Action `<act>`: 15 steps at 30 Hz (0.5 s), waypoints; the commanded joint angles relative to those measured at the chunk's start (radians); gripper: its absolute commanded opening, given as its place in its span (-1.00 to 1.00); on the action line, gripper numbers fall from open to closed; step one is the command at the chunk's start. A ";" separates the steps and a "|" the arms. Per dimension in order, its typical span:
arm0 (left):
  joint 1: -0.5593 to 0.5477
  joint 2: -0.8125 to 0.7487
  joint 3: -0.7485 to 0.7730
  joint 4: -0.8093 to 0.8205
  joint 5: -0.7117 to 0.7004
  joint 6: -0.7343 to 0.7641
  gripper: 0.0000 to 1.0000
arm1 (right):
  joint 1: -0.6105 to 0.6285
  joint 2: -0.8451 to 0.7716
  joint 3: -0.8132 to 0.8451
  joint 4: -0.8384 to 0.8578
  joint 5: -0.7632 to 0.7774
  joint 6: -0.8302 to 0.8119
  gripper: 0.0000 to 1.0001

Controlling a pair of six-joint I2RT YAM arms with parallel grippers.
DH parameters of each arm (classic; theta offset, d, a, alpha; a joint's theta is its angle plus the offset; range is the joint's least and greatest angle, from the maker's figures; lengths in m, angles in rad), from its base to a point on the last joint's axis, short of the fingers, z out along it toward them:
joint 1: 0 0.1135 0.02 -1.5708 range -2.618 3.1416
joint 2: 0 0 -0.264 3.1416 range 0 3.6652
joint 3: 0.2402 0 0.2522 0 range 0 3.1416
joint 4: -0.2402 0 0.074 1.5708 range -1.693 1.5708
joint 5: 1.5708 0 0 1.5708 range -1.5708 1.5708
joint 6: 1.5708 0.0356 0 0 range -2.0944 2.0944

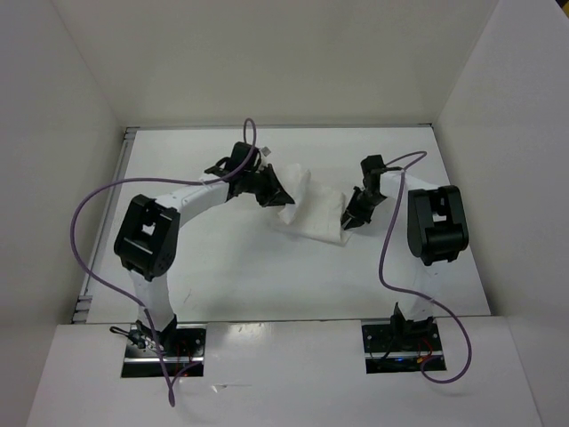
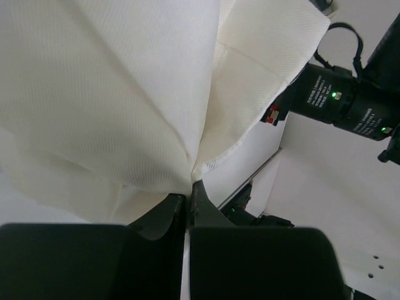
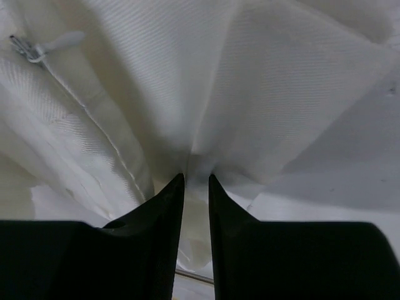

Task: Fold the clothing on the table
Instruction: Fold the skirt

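The white clothing (image 1: 311, 209) lies bunched in the middle of the table (image 1: 249, 276), stretched between my two grippers. My left gripper (image 1: 283, 197) holds its left end. In the left wrist view the left gripper (image 2: 189, 190) is shut on a pinch of the clothing (image 2: 112, 94), and folds fan out from the tips. My right gripper (image 1: 348, 222) is at the right end. In the right wrist view the right gripper (image 3: 196, 178) stands narrowly apart with the clothing (image 3: 281, 81) bunched between the jaws, creases running into them. A small zipper pull (image 3: 25, 47) shows on the fabric.
White walls enclose the table on three sides. A metal edge rail (image 1: 107, 222) runs along the left side. The right arm's wrist (image 2: 331, 100) appears close beyond the cloth in the left wrist view. Purple cables loop from both arms.
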 commanded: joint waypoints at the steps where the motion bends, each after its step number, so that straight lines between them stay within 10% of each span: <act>1: -0.048 0.075 0.066 0.003 0.047 0.006 -1.00 | 0.017 0.032 0.009 0.087 -0.046 0.006 -0.45; 15: -0.185 0.262 0.303 -0.036 0.047 -0.022 -1.00 | 0.036 0.075 0.009 0.127 -0.069 0.025 -0.53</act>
